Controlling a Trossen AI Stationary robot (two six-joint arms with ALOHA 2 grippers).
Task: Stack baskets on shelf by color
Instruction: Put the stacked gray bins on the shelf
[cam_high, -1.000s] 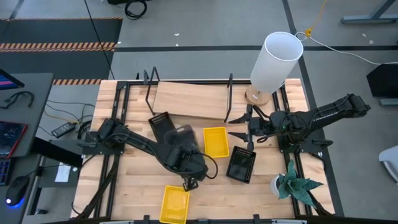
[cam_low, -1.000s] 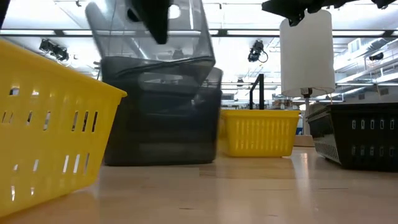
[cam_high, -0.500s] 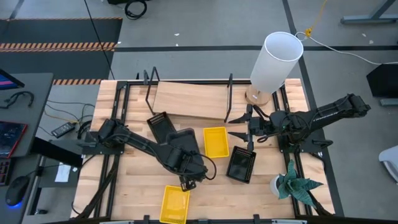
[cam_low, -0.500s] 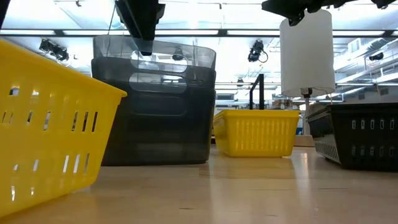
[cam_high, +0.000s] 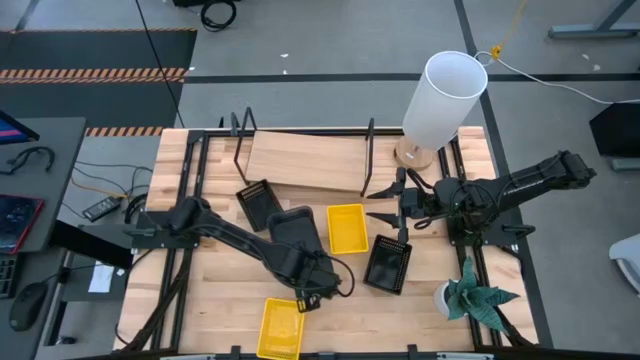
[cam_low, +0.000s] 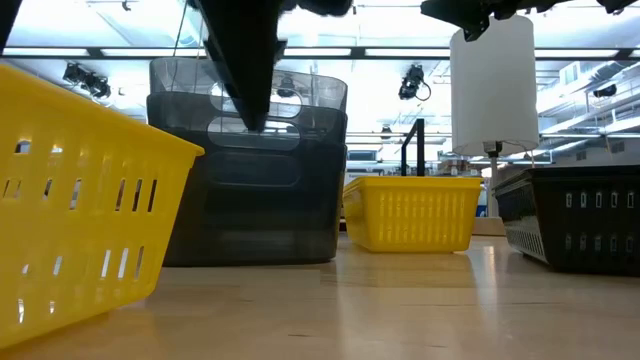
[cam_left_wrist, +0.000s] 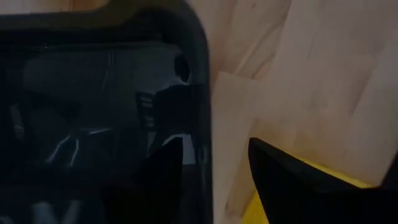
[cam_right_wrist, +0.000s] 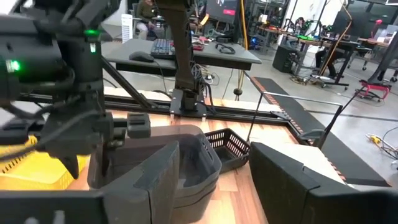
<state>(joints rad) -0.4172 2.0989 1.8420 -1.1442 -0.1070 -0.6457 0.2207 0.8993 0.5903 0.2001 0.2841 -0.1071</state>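
Two smoky grey baskets (cam_high: 295, 228) (cam_low: 250, 190) sit nested, bottom on the tabletop, just left of centre. My left gripper (cam_high: 306, 298) (cam_left_wrist: 211, 149) hangs open above the stack's near end and apart from it; the grey rim (cam_left_wrist: 205, 93) shows ahead between its fingers. A yellow basket (cam_high: 346, 228) lies right of the stack, another (cam_high: 281, 328) at the near edge. One black basket (cam_high: 258, 203) lies by the shelf (cam_high: 305, 162), one (cam_high: 388, 265) at the right. My right gripper (cam_high: 385, 215) (cam_right_wrist: 214, 155) waits open right of the centre yellow basket.
A tall white cylinder lamp (cam_high: 440, 100) stands at the far right beside the shelf's end loop. A small potted plant (cam_high: 475, 295) sits at the near right corner. Bare tabletop (cam_high: 215, 290) lies at the near left, under my left arm.
The upper grey basket, tilted above the lower one a second ago, has dropped into it and now sits level and nested. My left gripper has let go of it and come down a little toward the tabletop. My right arm has kept still.
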